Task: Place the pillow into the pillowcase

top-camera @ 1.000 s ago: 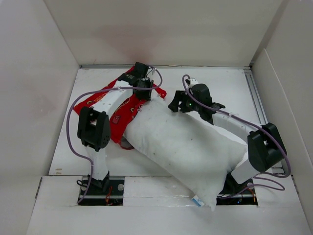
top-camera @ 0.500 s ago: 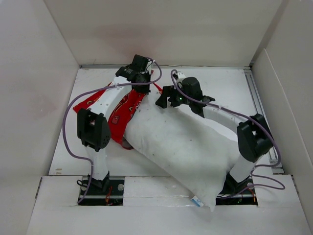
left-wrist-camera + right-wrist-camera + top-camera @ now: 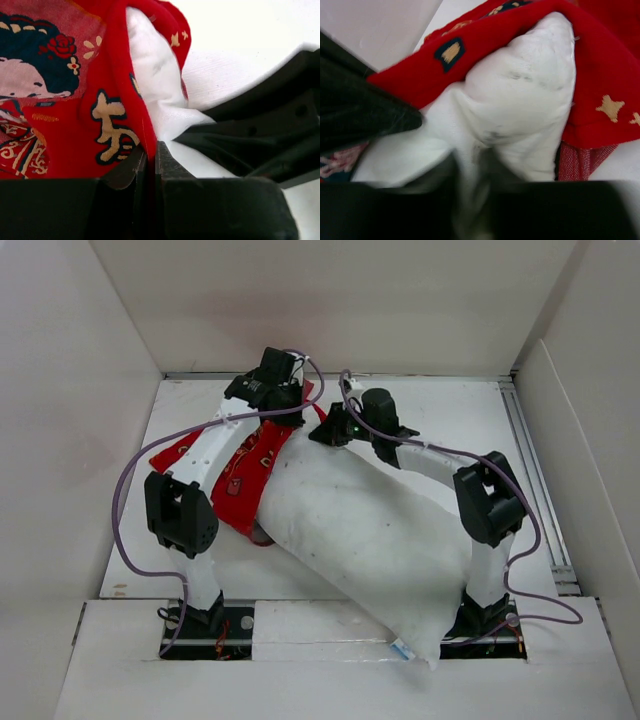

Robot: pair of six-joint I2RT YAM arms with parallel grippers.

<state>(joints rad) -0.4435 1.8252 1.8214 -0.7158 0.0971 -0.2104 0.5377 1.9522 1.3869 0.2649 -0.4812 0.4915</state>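
Observation:
The white pillow (image 3: 375, 540) lies diagonally across the table, its far corner (image 3: 530, 85) poking into the mouth of the red pillowcase (image 3: 238, 476). My left gripper (image 3: 278, 392) is shut on the pillowcase's upper hem (image 3: 120, 75) and holds it up over that corner; red cloth runs between the closed jaws at my left gripper (image 3: 151, 150). My right gripper (image 3: 333, 430) is shut on a fold of pillow fabric just behind the corner, seen blurred at my right gripper (image 3: 470, 160). Most of the pillow stays outside the case.
White walls box in the table (image 3: 450, 410) on three sides. A metal rail (image 3: 530, 470) runs along its right edge. The pillow's near end hangs over the front ledge (image 3: 320, 625) between the arm bases. The other arm's black body (image 3: 260, 125) crowds the left wrist view.
The right gripper moved toward the far left, opened wide, then shut on the pillow's corner. The left gripper shut on the pillowcase hem and lifted it higher, over the corner.

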